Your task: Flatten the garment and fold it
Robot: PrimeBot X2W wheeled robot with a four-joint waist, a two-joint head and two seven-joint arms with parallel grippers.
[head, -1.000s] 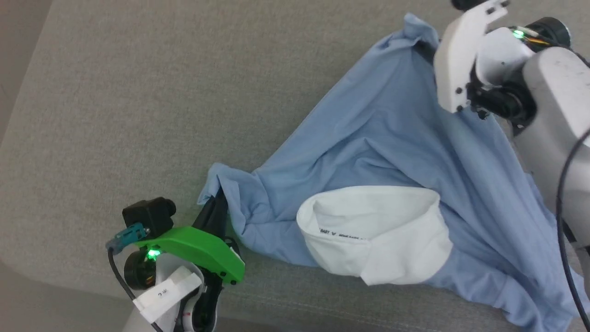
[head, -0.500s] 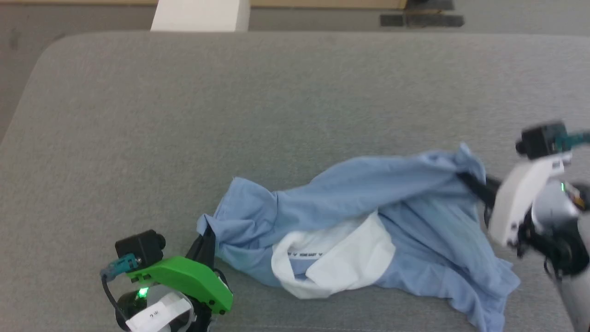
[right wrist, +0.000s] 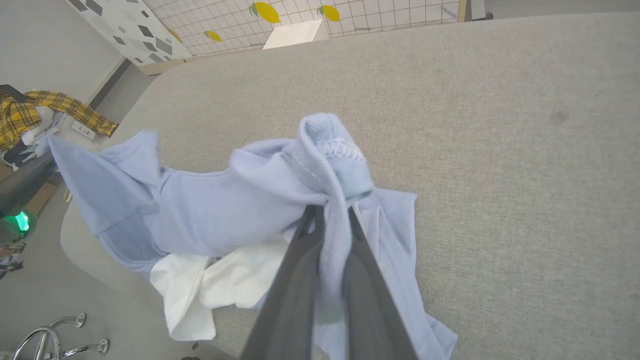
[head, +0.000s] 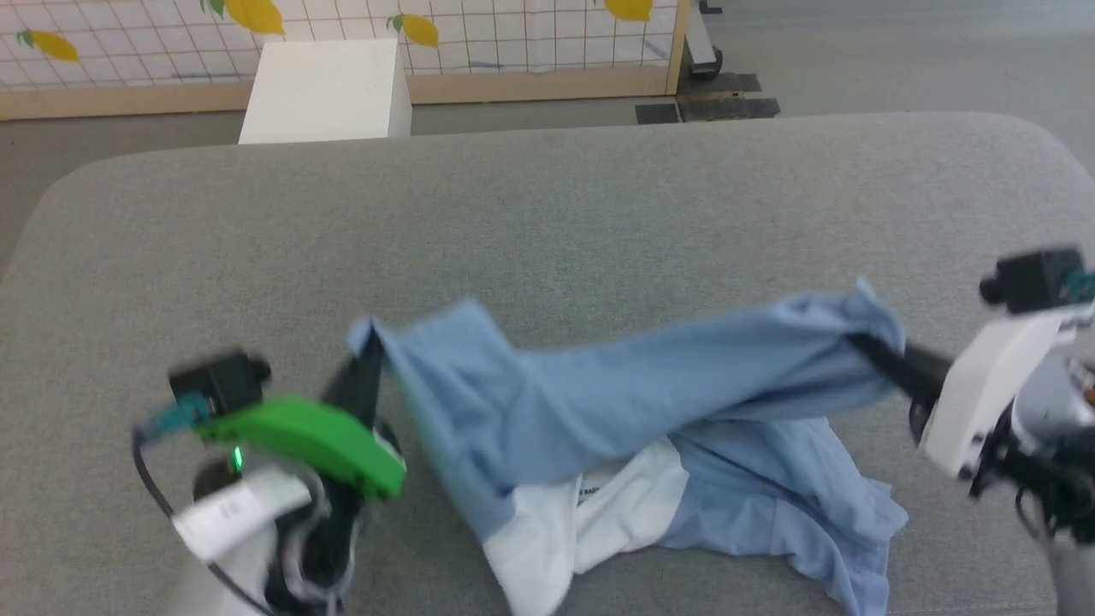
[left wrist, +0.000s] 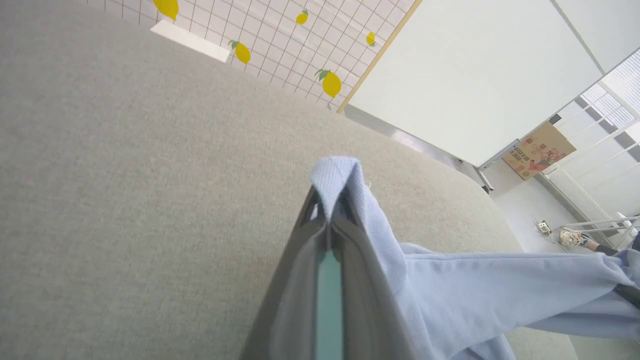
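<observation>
The light blue garment point(head: 650, 385) hangs stretched between my two grippers above the grey table point(head: 547, 214). Its white collar part point(head: 590, 522) and lower folds sag onto the table near the front edge. My left gripper point(head: 369, 344), under the green wrist cover, is shut on one corner of the garment point(left wrist: 345, 175). At the right, my right gripper point(head: 860, 342) is shut on a bunched hem of the garment point(right wrist: 325, 150), its dark fingers point(right wrist: 305, 270) pinching the cloth.
A white box point(head: 321, 90) stands on the floor beyond the table's far edge, before a tiled wall with yellow lemon prints point(head: 419, 30). A plaid cloth point(right wrist: 30, 112) lies off the table in the right wrist view.
The head camera has tilted up, so the far floor and wall now show. Both grippers have lifted their corners, and the garment's upper edge is pulled more taut between them.
</observation>
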